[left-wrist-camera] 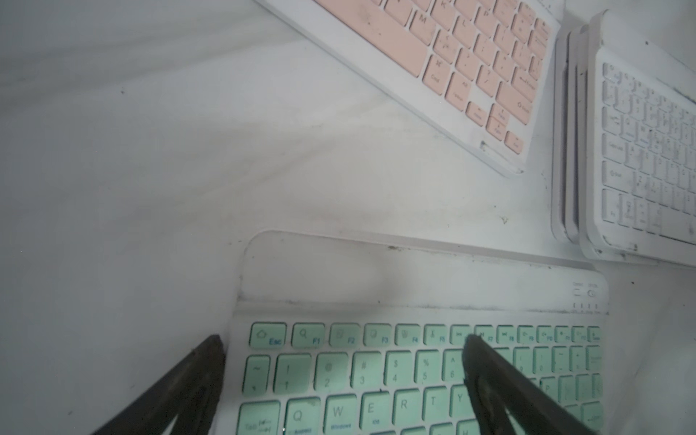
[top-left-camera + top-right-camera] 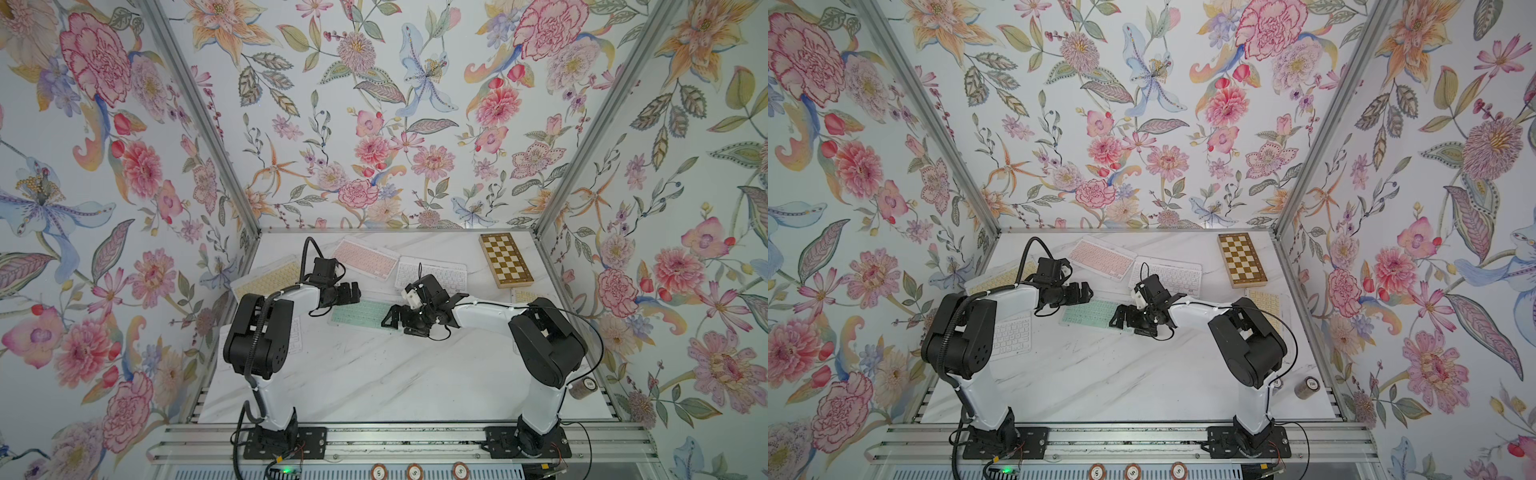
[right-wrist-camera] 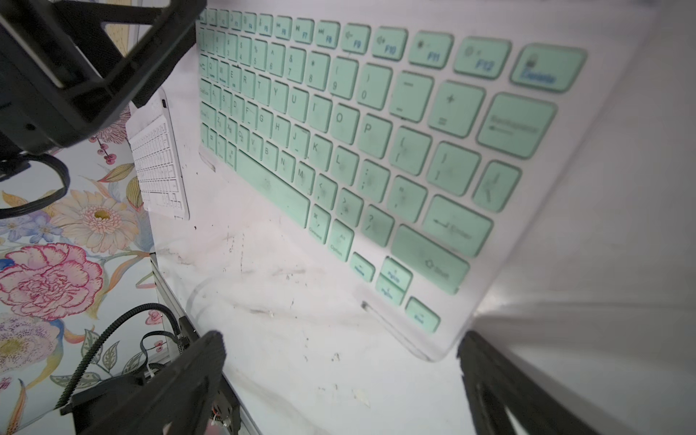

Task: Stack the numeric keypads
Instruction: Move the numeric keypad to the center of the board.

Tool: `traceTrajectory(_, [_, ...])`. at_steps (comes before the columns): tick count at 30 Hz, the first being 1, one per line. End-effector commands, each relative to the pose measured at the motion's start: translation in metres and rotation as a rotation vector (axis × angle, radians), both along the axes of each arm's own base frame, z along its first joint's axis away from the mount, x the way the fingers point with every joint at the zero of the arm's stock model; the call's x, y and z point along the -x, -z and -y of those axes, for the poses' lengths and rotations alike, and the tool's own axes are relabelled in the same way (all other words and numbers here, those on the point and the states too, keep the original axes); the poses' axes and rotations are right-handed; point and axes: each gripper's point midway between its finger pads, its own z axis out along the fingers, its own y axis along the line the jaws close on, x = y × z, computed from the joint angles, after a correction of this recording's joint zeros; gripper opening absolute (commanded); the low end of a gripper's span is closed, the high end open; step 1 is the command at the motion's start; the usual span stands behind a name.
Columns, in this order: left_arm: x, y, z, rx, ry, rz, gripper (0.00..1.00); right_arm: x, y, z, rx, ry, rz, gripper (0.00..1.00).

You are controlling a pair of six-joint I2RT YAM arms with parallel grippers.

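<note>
Table (image 2: 374, 382) of pale marble holds the mint keypad (image 2: 359, 313) flat near its middle, between the two arms; the left tool (image 1: 341, 339) is over its Esc end, fingers apart, one above the keys and one past the short edge, clamping nothing; the right tool (image 3: 341, 341) stands wide apart just off the opposite near corner, empty; behind lie the pink keypad (image 2: 365, 257), angled, and beside it a white keypad (image 2: 446, 274) topping a small stack; a yellow keypad (image 2: 266, 280) lies at the back left; a second white keypad (image 2: 1013, 334) lies by the left arm; a second yellow keypad (image 2: 1264, 301) lies by the right arm; the chessboard (image 2: 505, 259) lies back right.
</note>
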Motion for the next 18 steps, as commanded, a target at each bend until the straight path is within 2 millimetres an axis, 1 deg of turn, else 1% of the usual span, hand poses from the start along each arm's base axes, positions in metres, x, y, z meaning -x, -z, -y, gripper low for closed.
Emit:
traceTrajectory(1, [0.046,0.034,-0.006,-0.037,-0.021,-0.220,0.99,-0.020,-0.014,0.025,-0.001,0.061,0.044,0.99])
traceTrajectory(3, [0.035,0.023,-0.012,-0.066,-0.035,-0.187,0.99,-0.032,-0.011,0.038,0.005,0.092,0.042,0.99])
traceTrajectory(5, [0.026,0.017,-0.018,-0.082,-0.059,-0.163,0.99,-0.042,-0.010,0.041,0.005,0.101,0.045,0.99])
traceTrajectory(9, [0.016,0.020,-0.016,-0.071,-0.065,-0.167,0.99,-0.051,-0.005,0.029,0.002,0.085,0.042,0.99])
traceTrajectory(12, [0.018,0.026,-0.009,-0.020,-0.068,-0.174,0.99,-0.052,0.001,0.017,-0.002,0.071,0.032,0.99])
traceTrajectory(14, [0.020,0.028,0.001,0.041,-0.055,-0.171,0.99,-0.050,0.003,0.008,-0.010,0.060,0.029,0.99])
traceTrajectory(15, [0.023,0.029,0.006,0.059,-0.046,-0.176,0.99,-0.048,0.005,0.005,-0.015,0.054,0.025,0.99])
traceTrajectory(18, [0.033,0.037,0.012,0.061,-0.029,-0.194,0.99,-0.042,0.008,-0.001,-0.031,0.051,0.011,0.99])
